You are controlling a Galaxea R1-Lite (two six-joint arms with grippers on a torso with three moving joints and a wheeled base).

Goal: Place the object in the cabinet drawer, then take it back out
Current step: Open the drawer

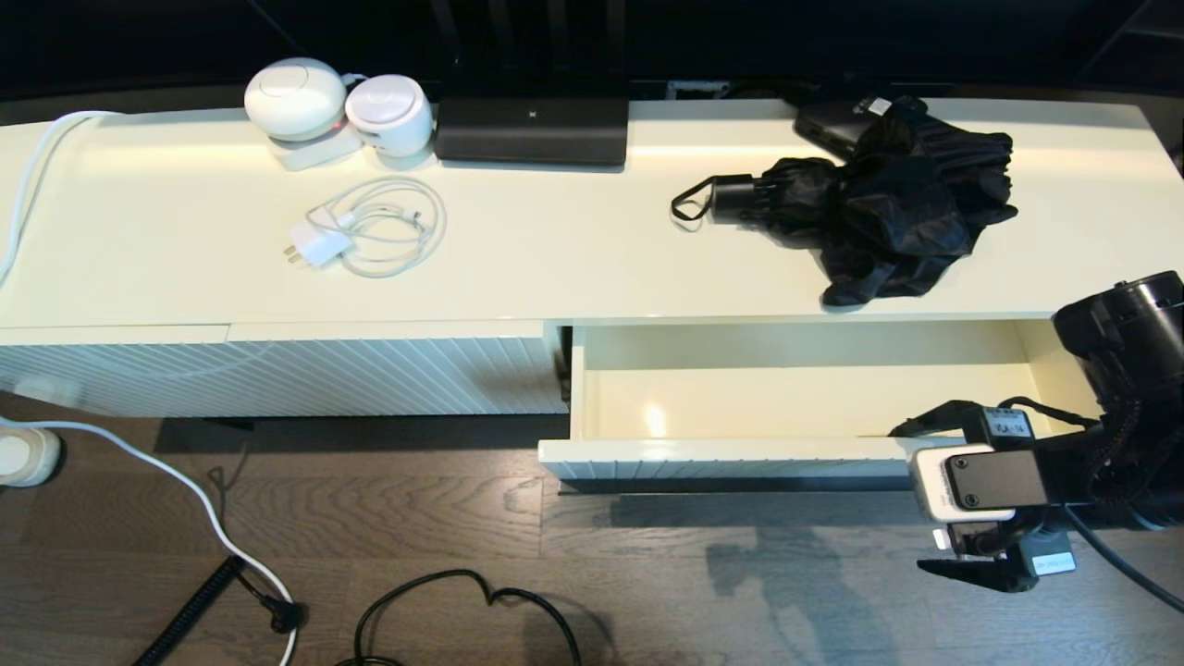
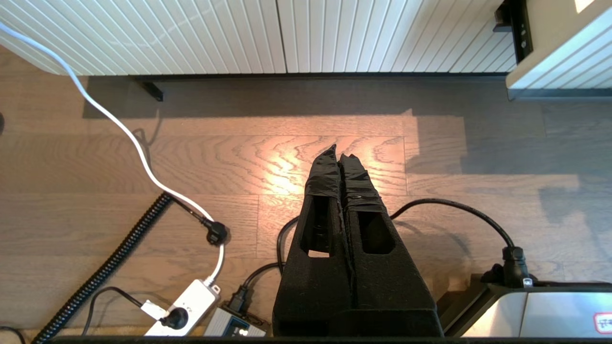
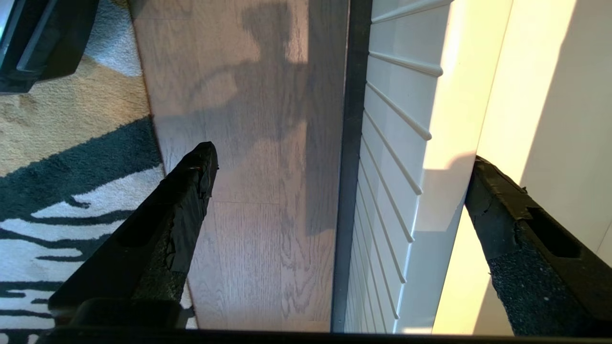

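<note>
The black folding umbrella [image 1: 879, 213] lies on the cabinet top at the right, fabric loose and bunched, its short handle [image 1: 735, 197] and wrist loop pointing left. Below it the cabinet drawer [image 1: 805, 402] stands pulled out with nothing in it. My right gripper [image 1: 906, 499] is open at the right end of the drawer front [image 3: 397, 143], one finger over the floor and the other over the drawer's inside; the ribbed drawer front [image 3: 351, 143] runs between them, untouched. My left gripper [image 2: 342, 154] is shut on nothing, high over the wooden floor, outside the head view.
On the cabinet top are two white round devices [image 1: 296, 97], a white charger with coiled cable [image 1: 370, 231], a black router [image 1: 532, 129] and a flat black box [image 1: 832, 125] behind the umbrella. Cables and a power strip [image 2: 186, 306] lie on the floor. A diagonally ribbed panel [image 1: 277, 375] closes the left half.
</note>
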